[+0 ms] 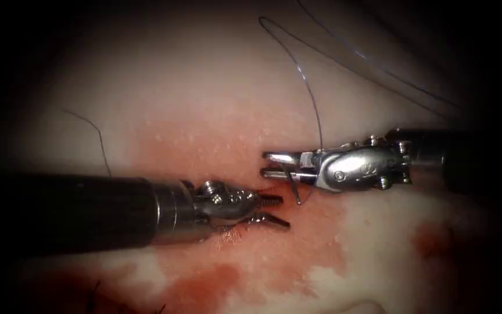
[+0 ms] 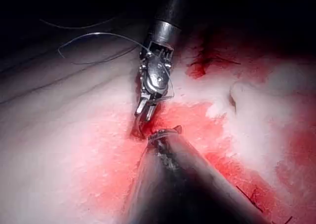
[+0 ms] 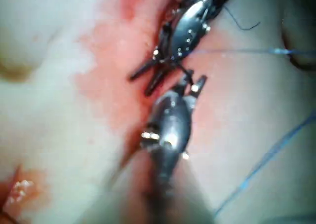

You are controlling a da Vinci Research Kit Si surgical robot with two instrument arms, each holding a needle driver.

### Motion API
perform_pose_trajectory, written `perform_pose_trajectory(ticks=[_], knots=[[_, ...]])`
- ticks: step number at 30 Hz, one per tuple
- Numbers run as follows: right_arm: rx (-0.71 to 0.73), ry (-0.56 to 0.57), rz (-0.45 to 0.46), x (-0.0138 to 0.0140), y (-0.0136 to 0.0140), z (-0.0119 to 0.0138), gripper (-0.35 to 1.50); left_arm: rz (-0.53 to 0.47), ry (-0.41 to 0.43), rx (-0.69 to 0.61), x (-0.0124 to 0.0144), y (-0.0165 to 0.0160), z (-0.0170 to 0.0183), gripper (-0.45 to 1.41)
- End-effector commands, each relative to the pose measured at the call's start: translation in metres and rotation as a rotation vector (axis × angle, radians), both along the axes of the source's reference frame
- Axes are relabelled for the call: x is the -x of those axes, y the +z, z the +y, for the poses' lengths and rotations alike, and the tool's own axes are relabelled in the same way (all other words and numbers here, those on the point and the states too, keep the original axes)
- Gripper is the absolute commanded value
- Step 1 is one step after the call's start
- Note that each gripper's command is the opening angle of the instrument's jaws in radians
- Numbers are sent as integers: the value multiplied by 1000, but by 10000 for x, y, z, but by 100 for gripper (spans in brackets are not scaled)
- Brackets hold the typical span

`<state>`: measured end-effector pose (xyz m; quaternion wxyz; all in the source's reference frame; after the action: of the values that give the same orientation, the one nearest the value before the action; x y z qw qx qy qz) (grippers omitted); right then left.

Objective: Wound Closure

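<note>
Hard to see: the needle's tip was lost against the red fluid, so I could not tell if it was in the tissue. The cut itself was hard to make out under the red.
Right tool: it came in from the right, with its two jaws a little apart at the tips. The needle sat clamped between them, held near its upper end.
Needle: it curved down from the right tool's jaws toward the tissue, just right of the left tool's tips.
Thread: it rose from the right tool, looped up over the pale tissue and ran off into the dark.
Left tool: its jaws were spread apart and held nothing. It lay low, close over the red tissue.
Cut end of thread: a short dark piece lay on the tissue at the left.
</note>
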<state>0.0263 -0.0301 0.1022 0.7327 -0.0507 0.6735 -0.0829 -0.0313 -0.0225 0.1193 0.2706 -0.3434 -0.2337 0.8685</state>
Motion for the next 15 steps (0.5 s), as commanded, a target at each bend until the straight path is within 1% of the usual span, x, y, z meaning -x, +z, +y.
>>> perform_pose_trajectory(ticks=[1, 2, 4, 11, 12, 15], knots=[[9, -15, -6, -9, 11, -7, -35, 0, 0, 0, 5, 6, -1, 37], [13, -26, -9, -9, 16, -11, -35, -1, 2, -1, 5, 7, -2, 37], [-25, -42, -28, -9, 24, -17, -35, 1, 6, -1, 5, 10, -3, 37], [-139, -93, -73, -5, 31, -30, -35, 6, 20, 1, 3, 25, -6, 37], [-169, -107, -94, -6, 35, -34, -35, 6, 20, 1, 3, 25, -6, 37], [-198, -113, -108, -6, 41, -39, -35, 6, 20, 0, 3, 24, -6, 37]])
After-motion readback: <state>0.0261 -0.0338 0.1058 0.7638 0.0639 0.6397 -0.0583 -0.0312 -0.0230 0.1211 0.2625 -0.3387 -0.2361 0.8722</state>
